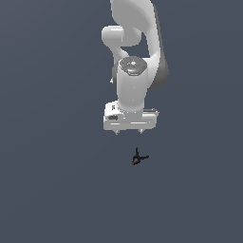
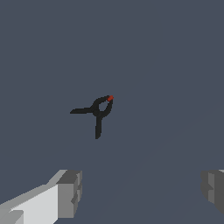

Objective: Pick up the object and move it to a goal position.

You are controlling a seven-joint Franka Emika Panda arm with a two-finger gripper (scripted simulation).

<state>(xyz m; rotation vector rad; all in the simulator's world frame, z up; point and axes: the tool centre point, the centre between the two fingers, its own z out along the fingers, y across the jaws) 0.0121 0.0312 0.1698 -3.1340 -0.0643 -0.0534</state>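
The object (image 1: pixel 137 158) is a tiny black item with thin prongs and a small red tip. It lies on the dark floor just in front of the white gripper (image 1: pixel 129 132) in the exterior view, apart from it. In the wrist view the object (image 2: pixel 98 113) lies ahead of the gripper (image 2: pixel 142 192), between the lines of the two grey fingertips (image 2: pixel 70 192). The jaws stand wide apart with nothing between them.
The white arm (image 1: pixel 135 57) rises behind the gripper. The floor (image 1: pixel 47 180) is a plain dark grey surface with nothing else on it in view.
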